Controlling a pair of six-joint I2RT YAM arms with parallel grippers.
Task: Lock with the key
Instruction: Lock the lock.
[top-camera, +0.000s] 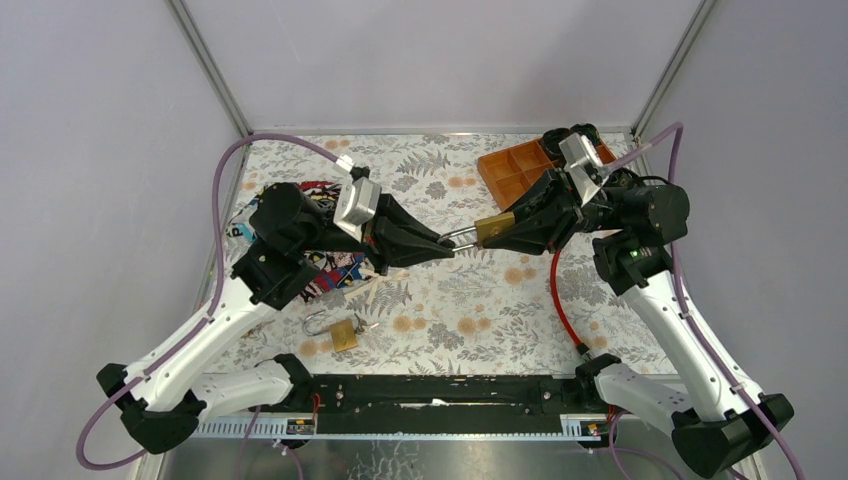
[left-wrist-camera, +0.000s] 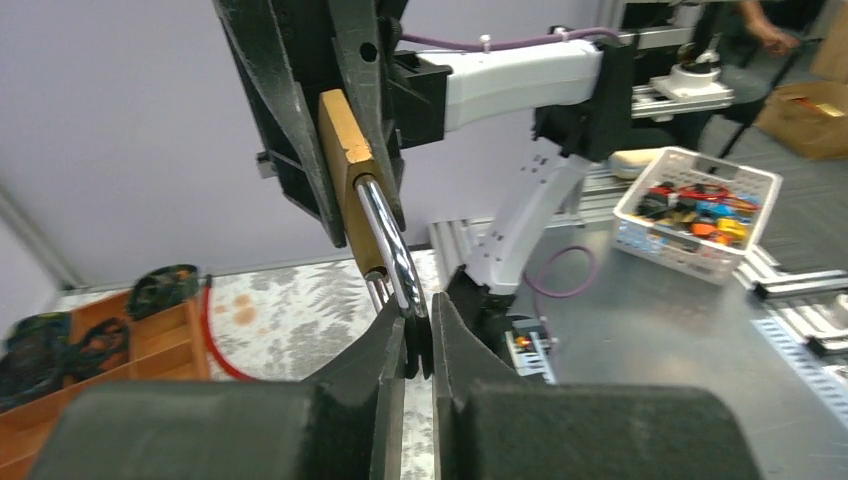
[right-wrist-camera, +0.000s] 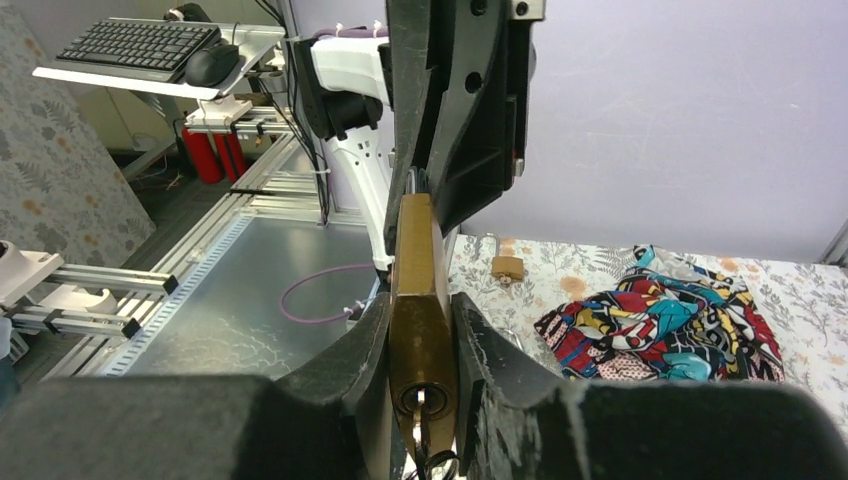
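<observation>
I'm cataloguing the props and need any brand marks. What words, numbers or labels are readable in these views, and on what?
No text can be read.
The brass padlock shows no legible brand or number.
The keyboard has keys too small to read.
The second padlock on the table is too small to show any marking.

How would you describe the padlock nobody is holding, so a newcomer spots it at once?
On the floral tabletop, look toward the near edge, just on the near side of the colourful cloth. The loose padlock lies there, touched by nothing, whereas the other padlock is held in mid-air between the left fingers and right fingers.
</observation>
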